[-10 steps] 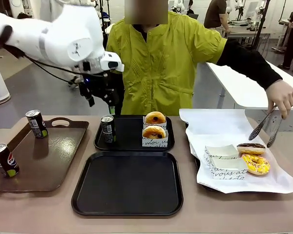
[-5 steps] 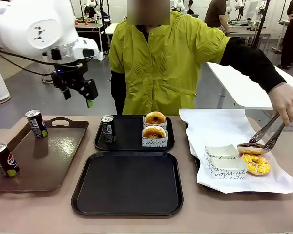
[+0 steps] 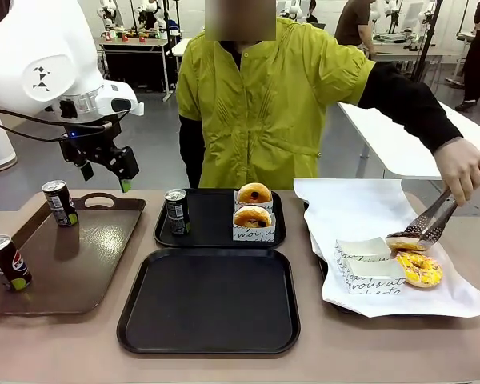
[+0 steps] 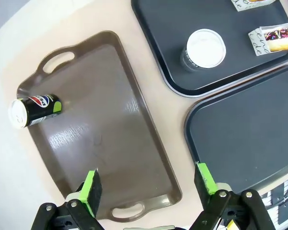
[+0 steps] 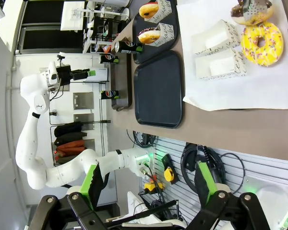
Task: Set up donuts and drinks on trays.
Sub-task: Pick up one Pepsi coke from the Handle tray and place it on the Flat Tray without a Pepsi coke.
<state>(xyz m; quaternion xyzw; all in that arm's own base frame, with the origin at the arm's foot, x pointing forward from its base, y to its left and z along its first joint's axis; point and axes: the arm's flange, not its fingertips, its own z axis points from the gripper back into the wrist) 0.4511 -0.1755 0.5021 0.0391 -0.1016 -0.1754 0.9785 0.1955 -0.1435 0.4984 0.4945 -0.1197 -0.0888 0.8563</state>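
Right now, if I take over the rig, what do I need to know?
Left tool: open, empty, above the brown tray.
Right tool: open, empty, back from the table.
Far black tray: one can, two boxed donuts; done, it seems.
Near black tray: bare.
Two more cans stand on the brown tray.
Person's hand holds tongs on the chocolate donut on the paper-lined tray.
Left: a can and donuts for the near tray.

Two matt black plastic trays sit by a glossy brown tray that mirrors the light. Creased white paper, shiny metal tongs, dark cans with silver metal tops, smooth beige bench.
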